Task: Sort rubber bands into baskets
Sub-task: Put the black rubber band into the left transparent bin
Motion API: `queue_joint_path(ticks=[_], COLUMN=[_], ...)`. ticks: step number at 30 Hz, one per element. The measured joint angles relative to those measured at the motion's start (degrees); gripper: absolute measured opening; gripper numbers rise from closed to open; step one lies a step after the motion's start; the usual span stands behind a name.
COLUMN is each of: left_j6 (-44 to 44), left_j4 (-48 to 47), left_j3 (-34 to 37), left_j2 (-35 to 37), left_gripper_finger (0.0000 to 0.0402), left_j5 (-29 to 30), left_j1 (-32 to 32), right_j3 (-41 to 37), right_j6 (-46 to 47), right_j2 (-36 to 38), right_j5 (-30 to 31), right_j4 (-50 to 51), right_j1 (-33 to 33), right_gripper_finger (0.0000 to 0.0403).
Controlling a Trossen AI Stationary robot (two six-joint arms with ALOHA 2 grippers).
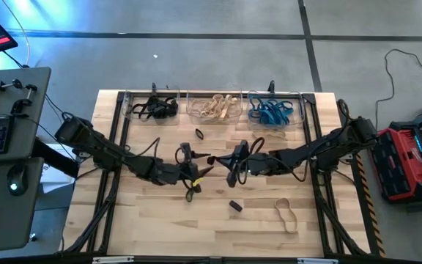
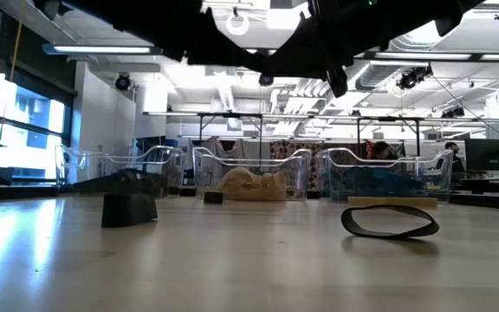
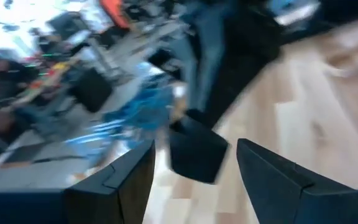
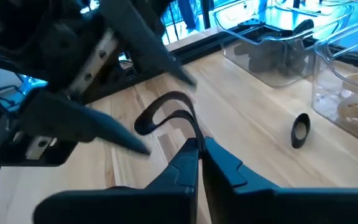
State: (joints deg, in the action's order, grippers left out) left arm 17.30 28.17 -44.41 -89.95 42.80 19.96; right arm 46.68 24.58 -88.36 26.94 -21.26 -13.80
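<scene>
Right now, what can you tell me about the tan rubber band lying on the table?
The tan rubber band is a thin, floppy loop that looks like soft rubber. It is pulled into a long, slightly bent oval and lies flat on the wooden table, near the front right, far from the baskets. Only the tabletop touches it; no gripper is holding it.

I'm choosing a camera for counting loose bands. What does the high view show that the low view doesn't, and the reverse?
Only the high view shows both arms whole, with the left hand and right hand near each other mid-table, a tan band lying near the table's front edge, and the bin contents sorted black, tan, blue.
Only the low view shows the room behind the table.
Both show the three clear bins along the far edge and loose black bands on the wooden table.
</scene>
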Motion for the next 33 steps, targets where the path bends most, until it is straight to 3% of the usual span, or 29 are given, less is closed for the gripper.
queue_joint_path(ticks=[3, 7, 17, 22, 26, 33], left_j6=[1.2, 2.4, 4.4, 5.5, 5.5, 4.1], left_j4=[0.1, 0.4, -2.3, -2.7, -3.9, -10.7], left_j3=[-0.9, -1.6, -1.6, -1.6, -1.5, -1.5], left_j2=[-0.2, -0.2, -0.2, -0.1, 1.4, 7.0], left_gripper_finger=[0.0210, 0.0178, 0.0011, 0.0003, 0.0000, 0.0000], left_j5=[5.4, 5.8, 5.8, 7.2, 7.3, 7.2], left_j1=[1.1, 2.0, 2.1, 1.8, 1.0, -1.1], right_j3=[0.0, 0.0, 0.0, 0.0, 0.0, 0.0], right_j6=[0.0, -0.1, -0.6, -0.6, -0.6, -0.6], right_j2=[0.0, 0.0, 0.0, 0.0, 0.0, 0.0], right_j5=[0.0, 0.0, -0.7, -1.4, -1.4, -1.4], right_j4=[0.0, 0.0, 0.0, 2.0, 4.4, 5.6], right_j1=[0.0, 0.0, -0.1, -0.1, -0.1, -0.1], right_gripper_finger=[0.0000, 0.0000, 0.0000, 0.0007, 0.0051, 0.0173])
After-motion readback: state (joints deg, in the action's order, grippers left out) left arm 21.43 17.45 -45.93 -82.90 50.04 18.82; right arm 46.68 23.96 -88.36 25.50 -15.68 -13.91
